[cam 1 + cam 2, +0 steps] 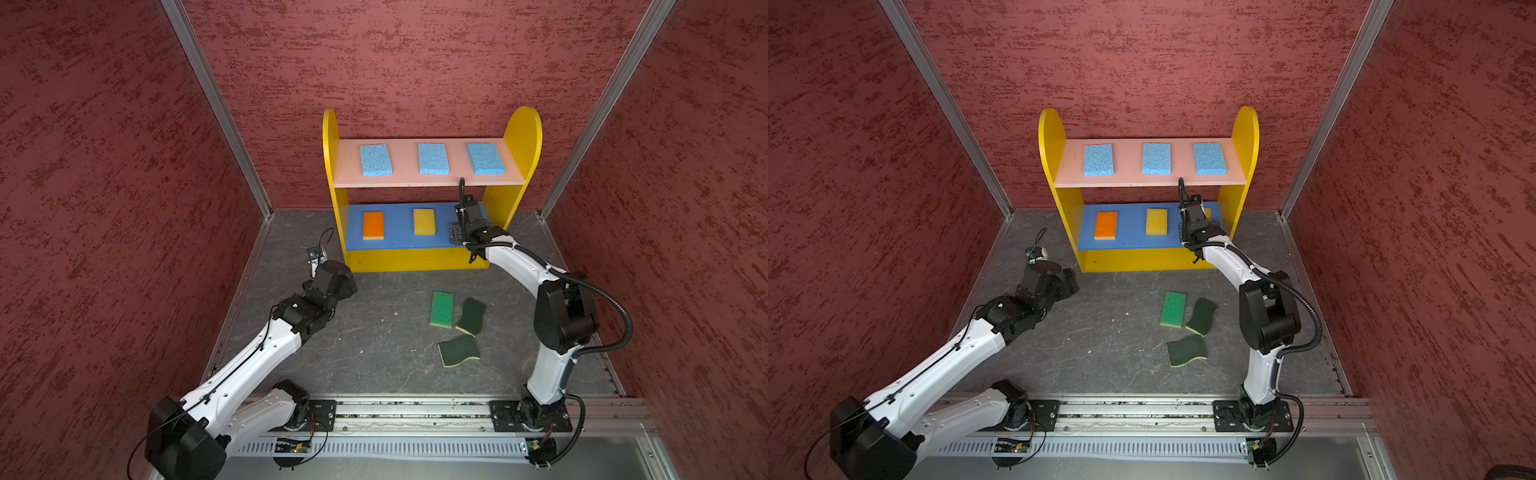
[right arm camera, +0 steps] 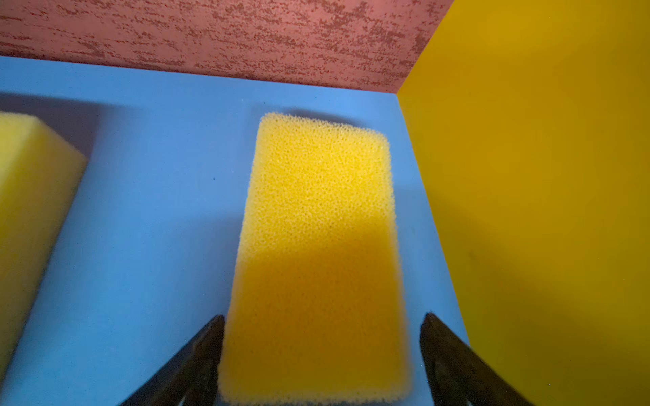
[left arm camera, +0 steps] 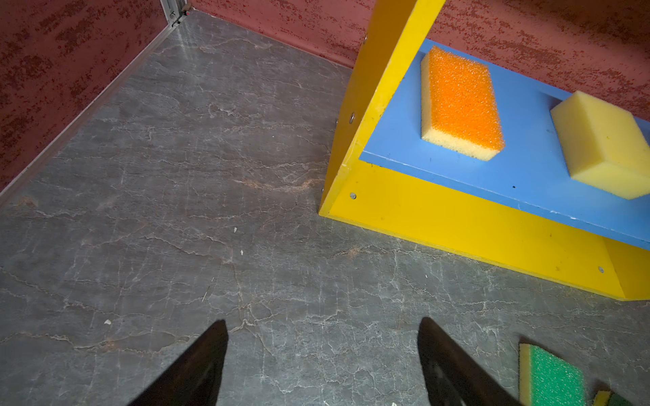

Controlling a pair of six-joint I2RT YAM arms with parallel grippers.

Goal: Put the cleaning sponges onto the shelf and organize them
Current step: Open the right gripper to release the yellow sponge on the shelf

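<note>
Placing yellow sponge point(image 2: 316, 211) on blue board point(image 2: 140, 211) | right jaws wide astride it, left jaws wide | next: withdrawing toward green-topped sponge point(image 1: 442, 308)

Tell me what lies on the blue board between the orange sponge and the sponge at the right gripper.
A smooth yellow sponge, apart from both; both top views show it, the right wrist view its edge.

White arms point(image 1: 266, 349), black joints point(image 1: 565, 316) (corrugated cable point(image 1: 630, 328))
</note>
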